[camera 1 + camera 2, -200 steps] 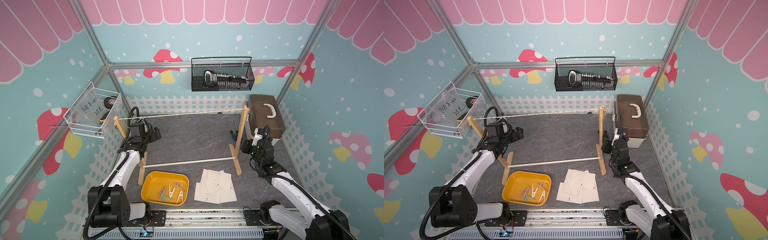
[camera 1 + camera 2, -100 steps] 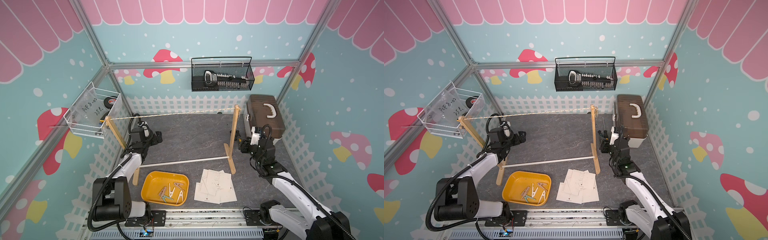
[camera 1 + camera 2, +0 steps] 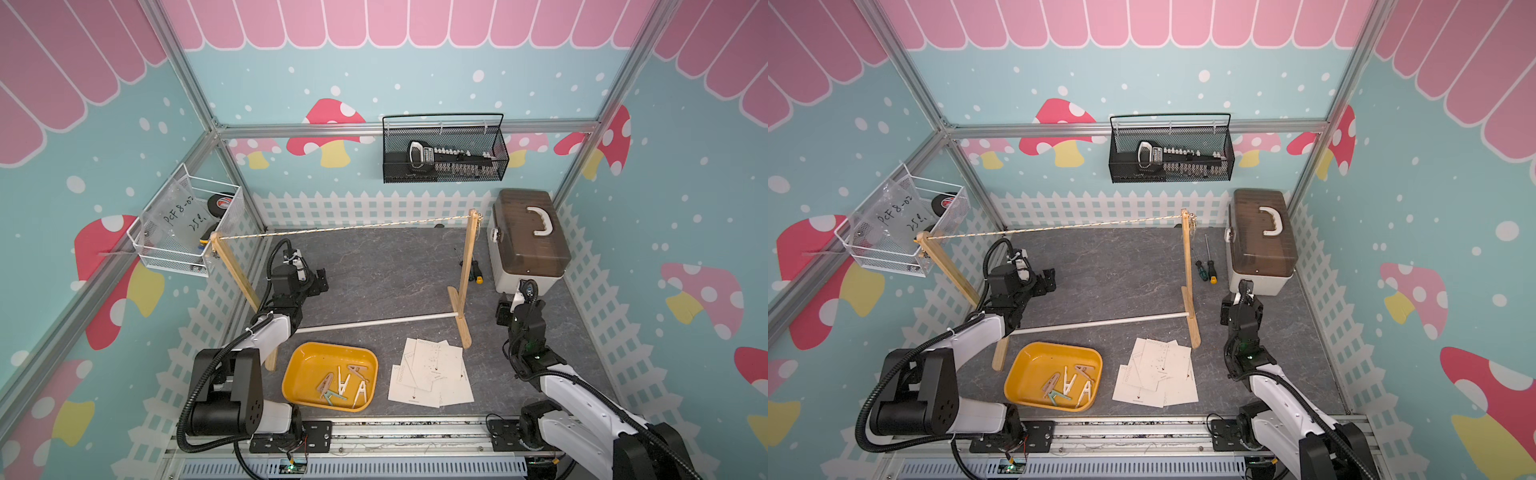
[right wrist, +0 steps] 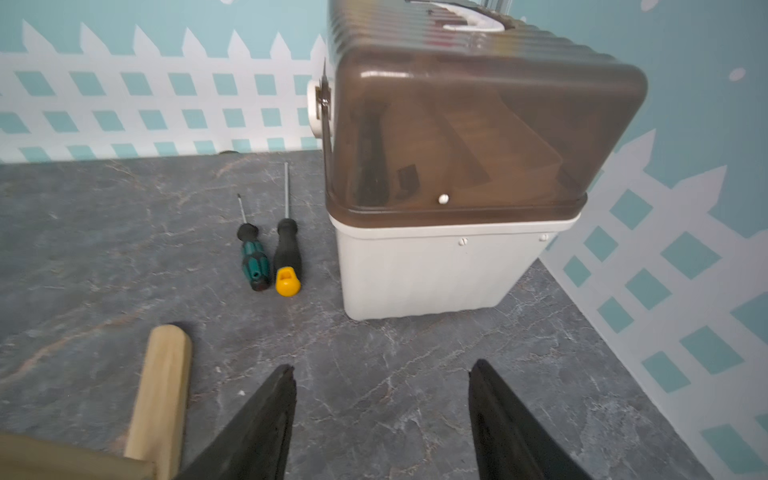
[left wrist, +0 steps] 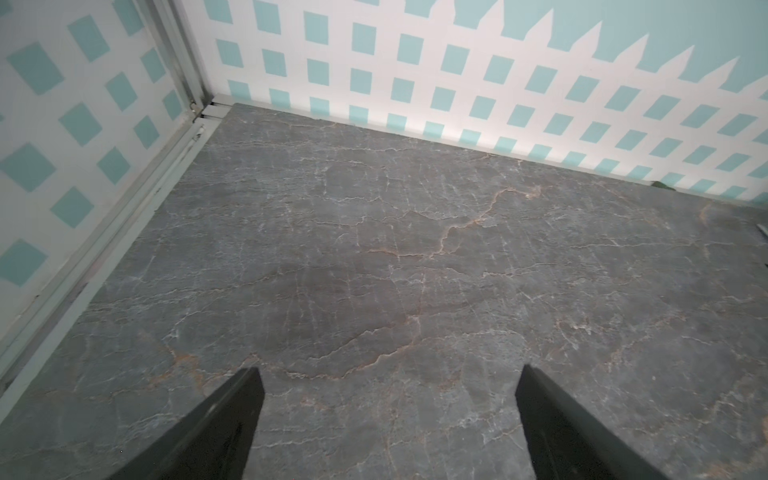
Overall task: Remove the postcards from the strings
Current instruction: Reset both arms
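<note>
Several postcards (image 3: 432,376) lie in a loose, overlapping pile flat on the worktop (image 3: 386,274). They are off the string (image 3: 345,227) and just beside the yellow tray (image 3: 309,365), on the right arm's side of it. That string runs taut, high beyond the tray, tied between two wooden posts (image 3: 467,266). A white rod (image 3: 374,322) joins the posts' feet just behind the tray. Clothespins (image 3: 343,384) sit jumbled in the tray itself.

Now the surface: dark grey, stone-look, matte, veined with pale cracks. Well beyond the tray, in the far corner on the right arm's side, stands a white toolbox (image 3: 525,245) with a brown lid. Two screwdrivers (image 4: 287,253) lie side by side next to it.

The walls are teal with white dots, red mushrooms, a white picket-fence print along the bottom and pink scallops up top. A black mesh basket (image 3: 444,166) and a white wire basket (image 3: 174,259) hang high above the tray's level.

The left claw (image 5: 388,374) hangs over bare worktop beyond the tray, fingers spread wide around nothing. The right claw (image 4: 382,370), past the postcards from the tray, faces the toolbox with its fingers apart, gripping nothing.
</note>
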Available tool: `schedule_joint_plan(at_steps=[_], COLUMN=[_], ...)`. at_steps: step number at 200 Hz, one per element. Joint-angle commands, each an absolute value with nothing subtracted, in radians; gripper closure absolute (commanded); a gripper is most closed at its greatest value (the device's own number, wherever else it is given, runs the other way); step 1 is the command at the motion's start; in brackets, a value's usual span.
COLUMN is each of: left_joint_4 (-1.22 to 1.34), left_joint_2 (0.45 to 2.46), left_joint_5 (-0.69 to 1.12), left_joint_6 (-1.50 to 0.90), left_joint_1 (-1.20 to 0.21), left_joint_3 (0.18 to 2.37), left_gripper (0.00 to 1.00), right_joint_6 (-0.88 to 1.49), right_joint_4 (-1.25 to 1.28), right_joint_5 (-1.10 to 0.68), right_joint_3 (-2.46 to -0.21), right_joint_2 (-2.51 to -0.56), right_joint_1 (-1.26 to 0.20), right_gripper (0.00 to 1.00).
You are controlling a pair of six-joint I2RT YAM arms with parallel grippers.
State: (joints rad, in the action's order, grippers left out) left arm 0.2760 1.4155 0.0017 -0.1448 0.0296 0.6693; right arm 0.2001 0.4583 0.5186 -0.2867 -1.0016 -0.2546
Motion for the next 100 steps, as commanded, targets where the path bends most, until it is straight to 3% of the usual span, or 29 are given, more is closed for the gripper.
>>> schedule_joint_plan(at_steps=[1, 38, 73, 100], left_joint_4=[0.335, 0.54, 0.582, 0.77], left_joint_2=[1.422, 1.476, 1.509, 1.505], left_joint_5=[-0.033, -0.057, -0.037, -0.054], left_joint_6=[-0.109, -0.069, -0.061, -0.052], left_joint_1=[0.026, 0.017, 0.017, 0.006], left_joint_3=[0.635, 0.555, 0.541, 0.437], left_gripper=[0.0, 0.01, 0.01, 0.0], right_joint_6=[0.067, 0.034, 0.01, 0.059], right_joint_4=[0.644, 0.838, 0.892, 1.109], right_joint_5=[0.588, 0.603, 0.503, 0.416], right_joint_3=[-0.289, -0.268, -0.294, -0.249], right_joint_2=[-1.086, -1.28, -1.35, -1.492], right_joint_1=[-0.247, -0.22, -0.16, -0.078], right_gripper=[0.33, 0.33, 0.35, 0.37])
